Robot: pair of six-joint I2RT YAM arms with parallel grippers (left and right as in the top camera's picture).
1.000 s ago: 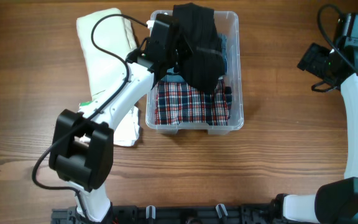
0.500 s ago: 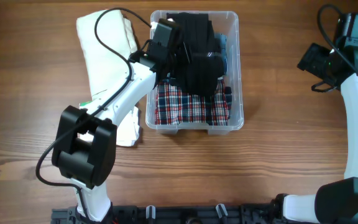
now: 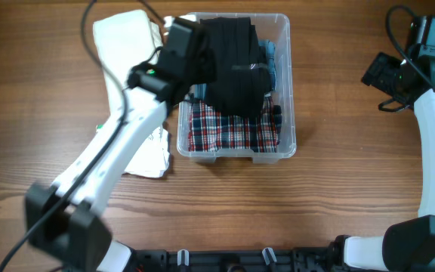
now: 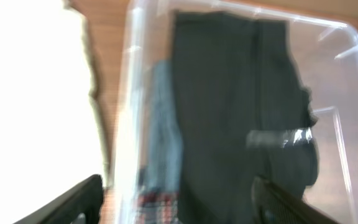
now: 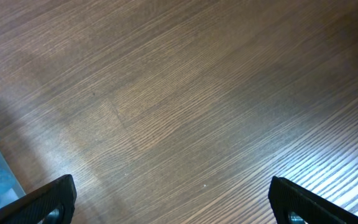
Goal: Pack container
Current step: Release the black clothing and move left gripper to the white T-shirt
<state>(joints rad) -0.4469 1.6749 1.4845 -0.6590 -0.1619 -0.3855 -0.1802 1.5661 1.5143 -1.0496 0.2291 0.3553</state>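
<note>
The clear container (image 3: 288, 91) stands at the back middle of the table. A black garment (image 3: 236, 64) lies flat on top inside it, over a blue piece (image 4: 163, 137) and a red plaid cloth (image 3: 232, 130). My left gripper (image 4: 179, 208) hangs above the container's left rim (image 4: 126, 93), open, with nothing between its fingers (image 4: 73, 202); the black garment (image 4: 229, 106) lies below it. In the overhead view the left gripper (image 3: 200, 64) is mostly hidden under its wrist. My right gripper (image 3: 380, 75) is far to the right, open over bare wood (image 5: 176, 205).
A cream folded cloth (image 3: 127, 45) lies left of the container, under the left arm. A white crumpled piece (image 3: 149, 147) rests near the container's front left corner. Wooden tabletop (image 5: 185, 93) spreads to the right and front.
The left gripper opened and let go of the black garment, which dropped flat into the container. The left arm then rose and drew back to the left. The right arm stayed still.
</note>
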